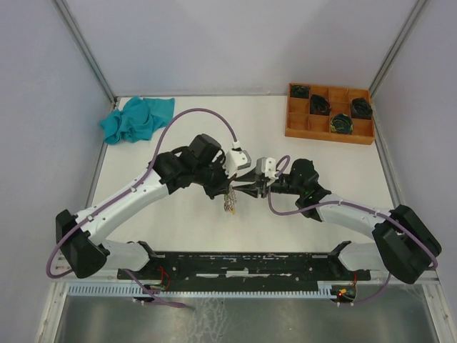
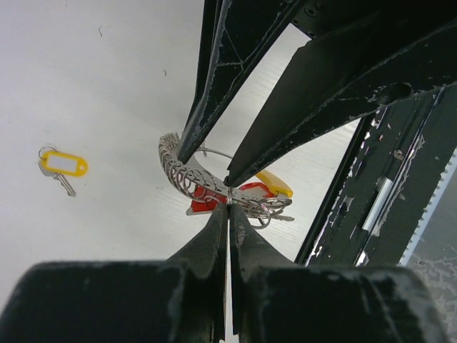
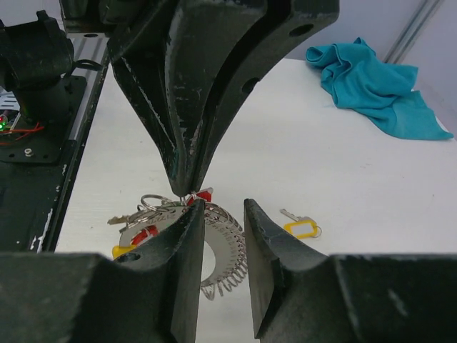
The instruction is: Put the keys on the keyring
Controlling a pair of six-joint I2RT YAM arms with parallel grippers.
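1. Your left gripper (image 2: 228, 209) was pressed fully together. Its tips pinched the keyring (image 2: 173, 166) at the edge where the thin wire loops gather.
2. Your right gripper (image 3: 220, 213) stood partly open, with a narrow gap between the jaws, and it held nothing. It faced the left gripper tip to tip over the middle of the table (image 1: 186, 232).
3. In the left wrist view, the right fingers (image 2: 211, 107) pointed down at the ribbed ring. One tip sat at the outer curve and the other close to the spot your left gripper pinched. I could not tell for sure whether those tips touched the metal or stood just off it.
4. From above, the keyring showed directly under the meeting tips, a little toward the near edge of the table.
5. Red tags (image 2: 202, 203) and a yellow tag (image 2: 277, 184) were bunched on the keyring, just beside the left tips.
6. A loose key (image 2: 63, 164) with its own yellow tag lay flat on the table, apart from the keyring. Neither gripper touched it.
7. A teal cloth (image 3: 375, 82) lay crumpled at the far left corner.
8. An orange tray (image 1: 328, 137) holding black coils (image 1: 341, 123) sat at the far right. Both were well apart from your grippers.
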